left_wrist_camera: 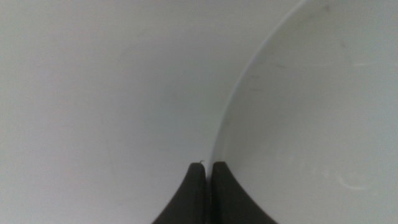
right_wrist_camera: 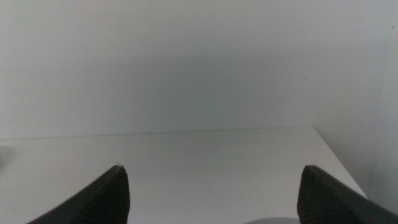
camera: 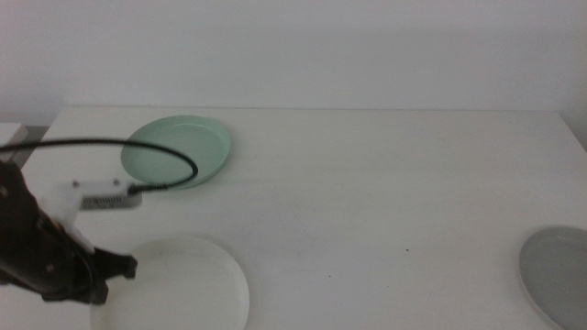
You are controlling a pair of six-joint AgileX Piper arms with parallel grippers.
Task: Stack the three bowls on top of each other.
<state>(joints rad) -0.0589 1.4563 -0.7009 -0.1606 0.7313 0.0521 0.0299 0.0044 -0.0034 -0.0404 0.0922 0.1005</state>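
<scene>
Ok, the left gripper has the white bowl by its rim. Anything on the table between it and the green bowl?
Nothing visible. The left gripper is shut on the near-left rim of the white bowl. The mint green bowl sits farther back, and only bare table lies between them. The arm's black cable arcs in front of the green bowl. The grey bowl is far right.

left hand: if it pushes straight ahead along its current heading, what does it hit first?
Nothing new: the left hand is shut on the rim of the white bowl. Straight on, it would only slide along that rim, bare table beyond. The mint green bowl looks off that line, though depth is unclear.
</scene>
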